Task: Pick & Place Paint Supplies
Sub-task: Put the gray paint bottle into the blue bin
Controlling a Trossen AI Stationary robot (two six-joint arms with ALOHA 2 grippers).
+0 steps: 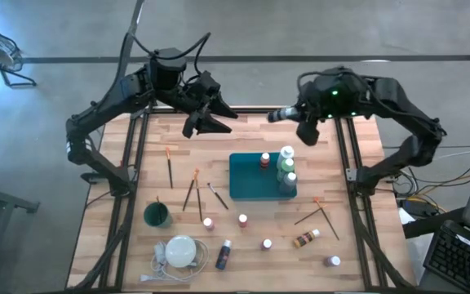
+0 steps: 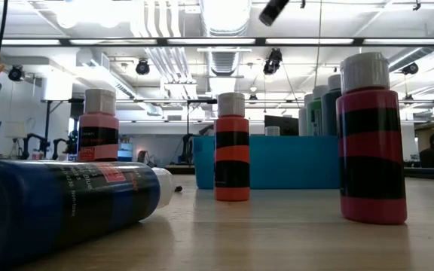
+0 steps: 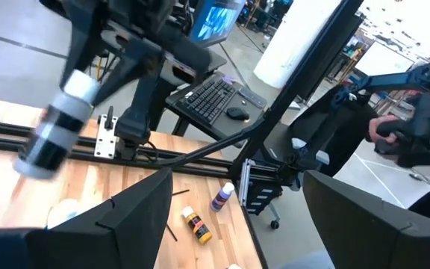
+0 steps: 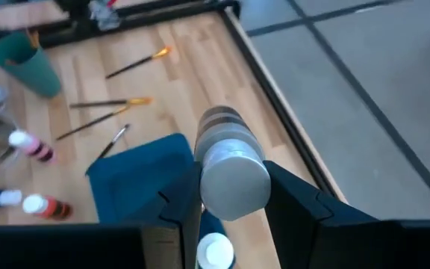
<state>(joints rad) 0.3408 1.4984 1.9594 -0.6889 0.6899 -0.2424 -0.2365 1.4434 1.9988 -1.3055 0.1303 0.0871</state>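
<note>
While red paint bottles (image 2: 370, 139) stand nearest on the wooden table (image 1: 357, 245), the teal tray (image 1: 251, 180) behind them holds four bottles, and above its far edge the right gripper (image 4: 226, 196) clamps a grey, white-capped bottle (image 4: 230, 161). The left gripper (image 1: 206, 122) hovers with fingers spread wide and empty.

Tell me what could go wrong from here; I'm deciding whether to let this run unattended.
1. The right gripper holds a white-capped grey paint bottle sideways in the air above the teal rectangular tray; if the grip slips, it could drop and roll.
2. Three bottles already crowd the tray's right side, including a green-and-white one; setting another down there could topple them.
3. The left gripper hangs open near the table's far edge, and could cross the right arm's path.
</note>
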